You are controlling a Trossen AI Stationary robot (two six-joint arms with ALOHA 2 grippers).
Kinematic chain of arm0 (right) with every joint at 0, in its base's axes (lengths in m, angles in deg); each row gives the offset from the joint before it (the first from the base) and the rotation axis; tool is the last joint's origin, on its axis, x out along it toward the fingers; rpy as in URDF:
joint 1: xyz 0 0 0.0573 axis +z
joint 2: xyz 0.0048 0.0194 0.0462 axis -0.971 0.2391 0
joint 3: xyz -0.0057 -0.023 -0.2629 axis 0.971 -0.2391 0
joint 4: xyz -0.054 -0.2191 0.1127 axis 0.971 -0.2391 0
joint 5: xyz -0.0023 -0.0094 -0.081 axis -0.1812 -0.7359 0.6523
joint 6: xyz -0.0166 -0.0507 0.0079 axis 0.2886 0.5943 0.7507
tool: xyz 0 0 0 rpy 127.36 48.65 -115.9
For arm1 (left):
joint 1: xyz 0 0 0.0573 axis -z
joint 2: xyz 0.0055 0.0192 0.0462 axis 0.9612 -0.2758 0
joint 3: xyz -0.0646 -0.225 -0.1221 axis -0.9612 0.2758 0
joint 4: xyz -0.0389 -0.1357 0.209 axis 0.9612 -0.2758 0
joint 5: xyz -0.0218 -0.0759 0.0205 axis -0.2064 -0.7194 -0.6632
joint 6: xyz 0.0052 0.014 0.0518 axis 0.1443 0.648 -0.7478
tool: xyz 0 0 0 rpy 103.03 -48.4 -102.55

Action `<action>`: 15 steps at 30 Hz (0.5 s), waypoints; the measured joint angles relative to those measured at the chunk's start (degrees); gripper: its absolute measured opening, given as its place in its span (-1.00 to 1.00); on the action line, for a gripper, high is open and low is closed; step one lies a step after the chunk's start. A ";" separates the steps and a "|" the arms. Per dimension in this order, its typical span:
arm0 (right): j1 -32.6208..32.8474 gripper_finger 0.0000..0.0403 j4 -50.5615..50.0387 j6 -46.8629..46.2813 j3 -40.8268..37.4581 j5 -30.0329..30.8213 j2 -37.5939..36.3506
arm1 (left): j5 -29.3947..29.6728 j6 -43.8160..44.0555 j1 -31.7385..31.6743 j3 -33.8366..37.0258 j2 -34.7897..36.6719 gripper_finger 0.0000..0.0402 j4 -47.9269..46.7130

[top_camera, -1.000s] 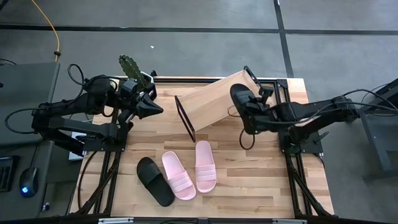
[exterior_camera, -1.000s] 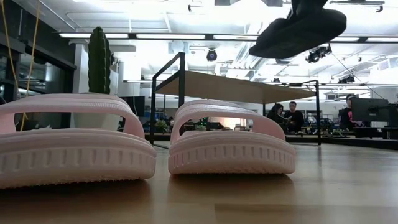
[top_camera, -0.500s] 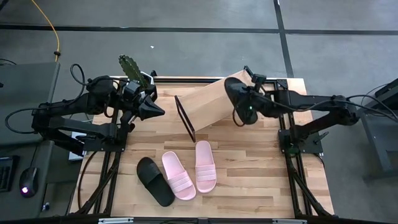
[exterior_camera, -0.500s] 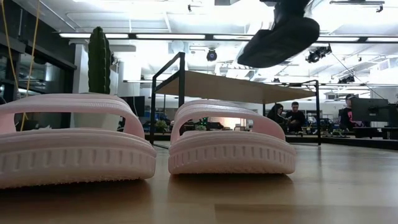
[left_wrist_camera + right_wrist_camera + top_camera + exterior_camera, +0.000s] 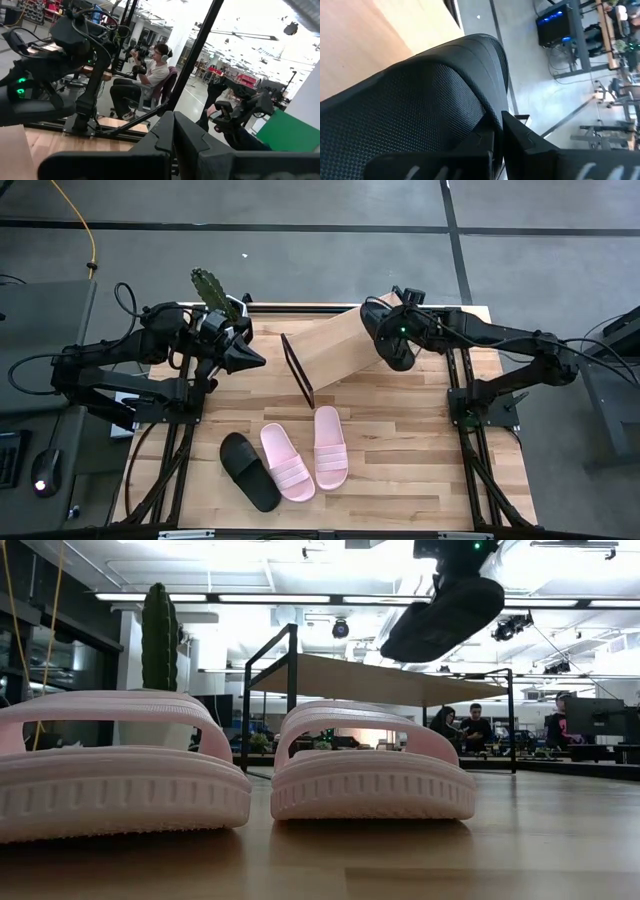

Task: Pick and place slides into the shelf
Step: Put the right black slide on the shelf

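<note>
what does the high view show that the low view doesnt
Only the high view shows the left gripper, shut and waiting at the table's left rear, the black slide on the table beside the pink pair, and the shelf lying skewed across the back of the table.

Only the low view shows the room behind, with seated people.

Both show the two pink slides on the table, the cactus, and the right gripper holding a black slide in the air above the shelf.

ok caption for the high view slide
Right gripper carries a matte black slide sandal over the light wooden shelf; three sandals wait on the table.
</note>
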 joint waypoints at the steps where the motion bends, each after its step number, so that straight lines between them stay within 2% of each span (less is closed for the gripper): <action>1: -0.54 -1.00 0.19 0.38 0.00 -0.78 0.00 | 0.00 0.00 0.00 0.00 0.00 -1.00 -0.02; 10: -5.79 -1.00 2.03 5.68 0.00 -5.19 0.00 | 0.39 0.00 -0.01 0.00 0.00 -1.00 -0.05; 15: -8.80 -1.00 2.17 7.16 0.00 -9.98 0.02 | 0.42 -0.99 0.00 0.00 0.00 -1.00 -0.05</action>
